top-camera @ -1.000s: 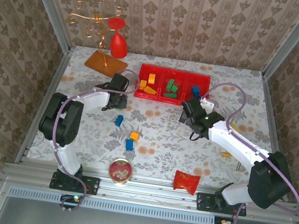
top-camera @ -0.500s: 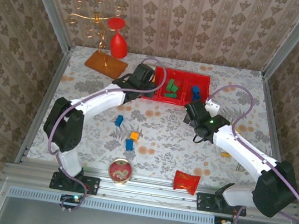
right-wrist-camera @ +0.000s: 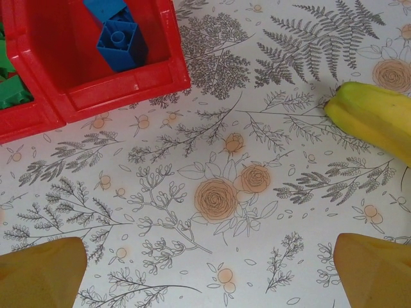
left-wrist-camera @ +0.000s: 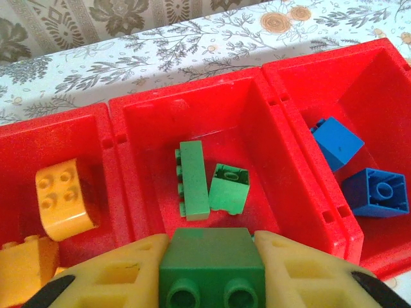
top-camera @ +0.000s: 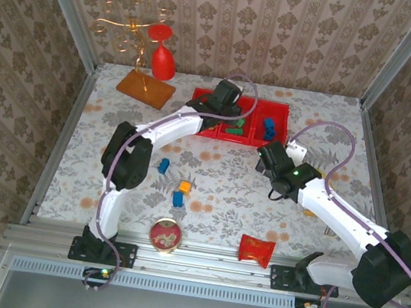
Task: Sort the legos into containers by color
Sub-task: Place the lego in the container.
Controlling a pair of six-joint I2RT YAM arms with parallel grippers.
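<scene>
Floral tabletop [left-wrist-camera: 192,45], left gripper [left-wrist-camera: 212,273] clamping green lego [left-wrist-camera: 212,253] over middle red bin [left-wrist-camera: 186,97]

The left arm [top-camera: 171,124] lies across the left bin of the red containers [top-camera: 275,103], and the left gripper [left-wrist-camera: 212,256], clamped on a green lego [left-wrist-camera: 212,266], hangs over the middle bin's left side. Bare floor shows there around two green blocks [left-wrist-camera: 194,179]. The tablecloth [top-camera: 222,173] before the containers is open; a gold wire stand [top-camera: 135,31] rises to their left.
</scene>
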